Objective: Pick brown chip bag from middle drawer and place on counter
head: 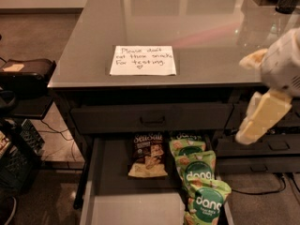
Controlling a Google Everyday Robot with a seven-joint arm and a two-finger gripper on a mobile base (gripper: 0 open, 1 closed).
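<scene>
The brown chip bag (148, 155) lies flat in the open middle drawer (112, 205), at its back, left of centre. It is dark brown with white "Sea Salt" script and a cream lower edge. The counter (187, 27) is a glossy grey top above the drawers, with a white handwritten note (143, 60) near its front edge. My gripper (243, 100) hangs at the right edge of the camera view, in front of the counter's front right corner and above and right of the bag. Its pale fingers (262, 118) stand apart with nothing between them.
Four green-and-white "dang" bags (199, 172) lie in a row along the drawer's right side, right beside the brown bag. A shut drawer front with a black handle (152, 121) is above the open drawer. A dark stool and crate (23, 125) stand at the left.
</scene>
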